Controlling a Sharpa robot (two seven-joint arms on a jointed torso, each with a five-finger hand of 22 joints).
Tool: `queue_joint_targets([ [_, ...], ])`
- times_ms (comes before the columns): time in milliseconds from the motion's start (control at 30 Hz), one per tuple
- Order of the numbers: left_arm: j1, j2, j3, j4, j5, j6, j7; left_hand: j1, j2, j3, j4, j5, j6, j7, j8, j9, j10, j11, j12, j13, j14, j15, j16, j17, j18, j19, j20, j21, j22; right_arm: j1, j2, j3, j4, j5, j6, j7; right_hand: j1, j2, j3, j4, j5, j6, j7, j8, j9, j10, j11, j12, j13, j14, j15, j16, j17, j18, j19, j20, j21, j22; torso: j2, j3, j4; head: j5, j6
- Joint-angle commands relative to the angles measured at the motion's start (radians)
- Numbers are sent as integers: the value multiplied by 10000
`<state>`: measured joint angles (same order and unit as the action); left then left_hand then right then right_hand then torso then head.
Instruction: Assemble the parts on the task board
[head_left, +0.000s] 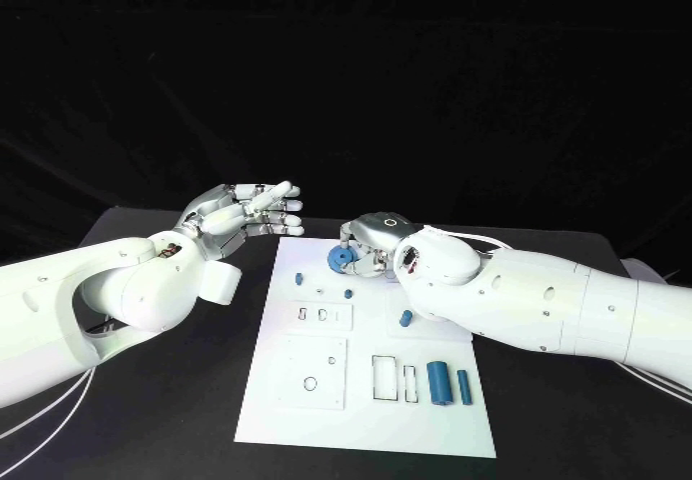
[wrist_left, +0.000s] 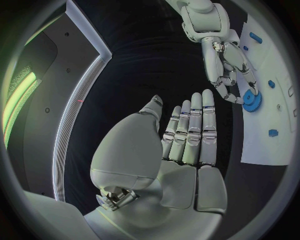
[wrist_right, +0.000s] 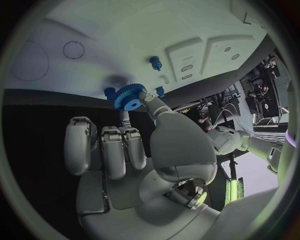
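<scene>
The white task board (head_left: 375, 425) lies in the middle of the black table. My right hand (head_left: 378, 243) hovers over the board's far end and pinches a blue gear (head_left: 342, 258) between thumb and finger; the gear (wrist_right: 129, 95) sits at the fingertips just above the board (wrist_right: 125, 30). A small blue peg (head_left: 300, 278) stands on the board close by, also visible as peg (wrist_right: 155, 62). Another blue piece (head_left: 405, 319) lies mid-board, and two blue cylinders (head_left: 437, 383) lie near the front right. My left hand (head_left: 245, 212) floats left of the board, fingers straight and apart, holding nothing (wrist_left: 181, 145).
The board carries a raised square plate (head_left: 315, 372) with an oval hole and rectangular slots (head_left: 387, 378) next to the cylinders. Thin white cables (head_left: 36, 415) trail over the table at the front left. My right forearm (head_left: 577, 310) spans the board's right side.
</scene>
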<state>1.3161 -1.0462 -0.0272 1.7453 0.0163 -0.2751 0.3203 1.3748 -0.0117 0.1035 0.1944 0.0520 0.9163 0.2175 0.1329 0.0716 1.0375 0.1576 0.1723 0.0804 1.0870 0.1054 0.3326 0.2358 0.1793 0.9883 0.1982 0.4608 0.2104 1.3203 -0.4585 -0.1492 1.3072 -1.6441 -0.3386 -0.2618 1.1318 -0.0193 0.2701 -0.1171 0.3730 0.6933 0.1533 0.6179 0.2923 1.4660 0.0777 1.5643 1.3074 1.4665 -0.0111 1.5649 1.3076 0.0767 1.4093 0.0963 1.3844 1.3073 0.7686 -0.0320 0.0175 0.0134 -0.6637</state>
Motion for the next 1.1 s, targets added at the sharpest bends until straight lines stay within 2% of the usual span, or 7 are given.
queue_joint_targets([
  [33,12,23,3,12,-30,176,56,13,37,-20,-54,-33,49,53,-32,-15,23,35,-57,-9,-85,-4,-31,9,21,-75,21,-52,-16,-12,39,-3,-5,-364,30,-151,-4,-64,42,-1,-55,28,-22,7,5,1020,-79,38,2597,1043,-43,59,2632,-148,60,-29,60,41,-8,-6,15,-13,-3],
  [567,12,10,3,24,-30,173,54,13,37,-20,-54,-33,49,53,-32,-15,23,35,-57,-9,-85,-4,-31,9,21,-75,21,-52,-16,-97,207,-60,-282,-459,133,-207,-10,-83,50,-1,-117,48,-24,-13,-9,1010,-80,28,2585,1043,-50,59,2632,-144,53,-35,48,30,-2,-5,7,43,-11],
  [867,12,5,3,27,-30,176,46,13,37,-20,-54,-33,49,53,-32,-15,23,35,-57,-9,-85,-4,-31,9,21,-75,21,-52,-16,-110,280,-63,-451,-485,130,-245,-17,-89,52,3,-144,46,-22,-28,-17,978,-78,-2,2545,1043,-53,59,2632,-135,29,-37,20,-8,-3,2,11,13,4],
  [1000,12,6,3,25,-30,166,54,13,37,-20,-54,-33,49,53,-32,-15,23,35,-57,-9,-85,-4,-31,9,21,-75,21,-52,-16,-119,317,-64,-485,-484,145,-210,-45,-114,56,22,-248,1,-14,-104,-57,957,-70,-23,2518,1043,-60,59,2632,-126,5,-44,-15,-43,-2,-1,15,-2,0],
  [1100,12,8,3,21,-30,163,54,13,37,-20,-54,-33,49,53,-32,-15,23,35,-57,-9,-85,-4,-31,9,21,-75,21,-52,-16,-122,323,-66,-483,-481,167,-179,-57,-142,64,41,-566,-49,-22,-235,-126,935,-74,-44,2491,1043,-70,59,2632,-121,-11,-54,-44,-60,-3,-2,12,26,-29],
])
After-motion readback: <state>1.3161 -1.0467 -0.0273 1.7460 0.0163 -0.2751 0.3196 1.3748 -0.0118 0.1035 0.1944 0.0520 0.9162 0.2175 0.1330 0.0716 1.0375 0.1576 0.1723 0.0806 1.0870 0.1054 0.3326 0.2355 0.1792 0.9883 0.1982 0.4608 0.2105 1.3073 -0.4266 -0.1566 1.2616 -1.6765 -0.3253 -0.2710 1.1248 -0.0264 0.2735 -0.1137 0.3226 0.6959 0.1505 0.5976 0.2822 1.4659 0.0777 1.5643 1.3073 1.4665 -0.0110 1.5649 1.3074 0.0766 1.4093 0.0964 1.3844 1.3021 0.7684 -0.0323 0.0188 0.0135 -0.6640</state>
